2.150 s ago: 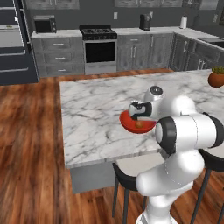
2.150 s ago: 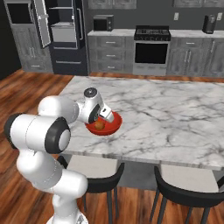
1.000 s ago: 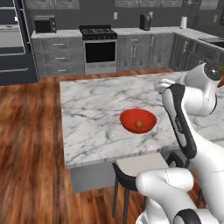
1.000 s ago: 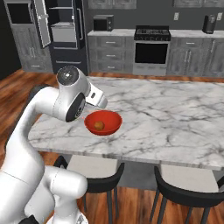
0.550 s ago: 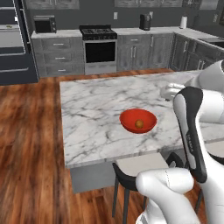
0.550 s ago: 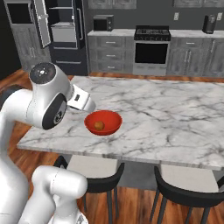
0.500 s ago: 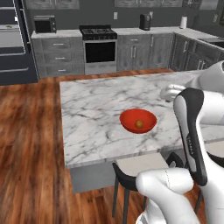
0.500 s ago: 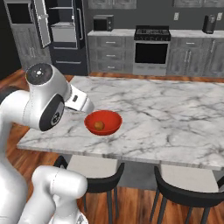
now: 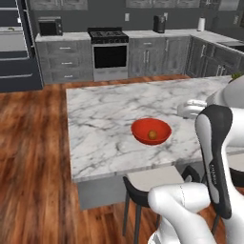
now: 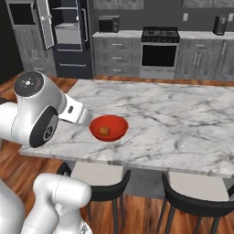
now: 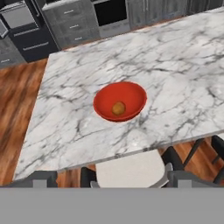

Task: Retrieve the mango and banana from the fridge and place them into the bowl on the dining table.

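Nearest to the base stand the stools (image 10: 98,183), with pale flat seats and dark curved backs, tucked under the near edge of the dining table (image 9: 100,119); the gripper's fingers cannot be made out in any of the views, and going by the recording they stand wide apart with nothing between them; the white glossy arm (image 10: 34,109) folds up at the near edge of the table, well back from the bowl.

The dining table is a large rectangle with a smooth white marble top crossed by grey veins; on it, not far from the near edge, sits the bowl (image 11: 120,101), shallow, round and glossy red; inside the bowl lies the mango (image 11: 118,108), a small smooth orange oval, resting on the bottom a little off the middle; in the left base view the mango (image 9: 152,135) also lies low inside the bowl (image 9: 151,131).

Around the table the floor (image 9: 28,157) is of reddish-brown wood planks; beyond it runs a row of grey cabinets (image 10: 114,57) with a black oven (image 9: 110,55) and a small microwave (image 10: 109,23) on the counter.

Farthest, at the back left, is the fridge (image 10: 68,39), tall and dark, with both doors (image 10: 45,23) swung open and light grey shelves inside; whether the banana is on them I cannot tell, it is too small to see.
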You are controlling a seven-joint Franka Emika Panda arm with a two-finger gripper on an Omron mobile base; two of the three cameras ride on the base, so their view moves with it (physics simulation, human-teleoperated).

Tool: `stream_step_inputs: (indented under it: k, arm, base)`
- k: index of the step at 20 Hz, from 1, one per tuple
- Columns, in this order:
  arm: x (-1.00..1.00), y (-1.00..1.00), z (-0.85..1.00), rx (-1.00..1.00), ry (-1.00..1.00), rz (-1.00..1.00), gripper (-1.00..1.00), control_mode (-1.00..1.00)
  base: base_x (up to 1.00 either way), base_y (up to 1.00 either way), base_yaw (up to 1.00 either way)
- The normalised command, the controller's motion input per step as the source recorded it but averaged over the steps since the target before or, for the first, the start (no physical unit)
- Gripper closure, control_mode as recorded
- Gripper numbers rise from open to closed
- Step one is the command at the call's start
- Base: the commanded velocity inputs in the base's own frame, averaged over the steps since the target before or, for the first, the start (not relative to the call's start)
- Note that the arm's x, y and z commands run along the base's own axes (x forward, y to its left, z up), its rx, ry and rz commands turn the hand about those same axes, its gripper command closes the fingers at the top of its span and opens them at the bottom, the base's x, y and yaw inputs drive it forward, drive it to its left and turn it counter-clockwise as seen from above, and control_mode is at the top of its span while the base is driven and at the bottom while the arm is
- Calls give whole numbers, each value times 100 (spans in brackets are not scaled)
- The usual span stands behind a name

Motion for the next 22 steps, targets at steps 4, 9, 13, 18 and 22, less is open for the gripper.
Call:
stream_step_inputs:
  k: [4,9,13,18,22]
  arm:
    - [0,0,0,0,0,0,-100,100]
    - [0,0,0,0,0,0,-100,100]
    - [0,0,0,0,0,0,-100,100]
    - [0,0,0,0,0,0,-100,100]
    - [0,0,0,0,0,0,-100,100]
  base:
    - [-17,29,6]
    - [-8,58,7]
    - [1,98,3]
    - [17,100,0]
    - [17,100,0]
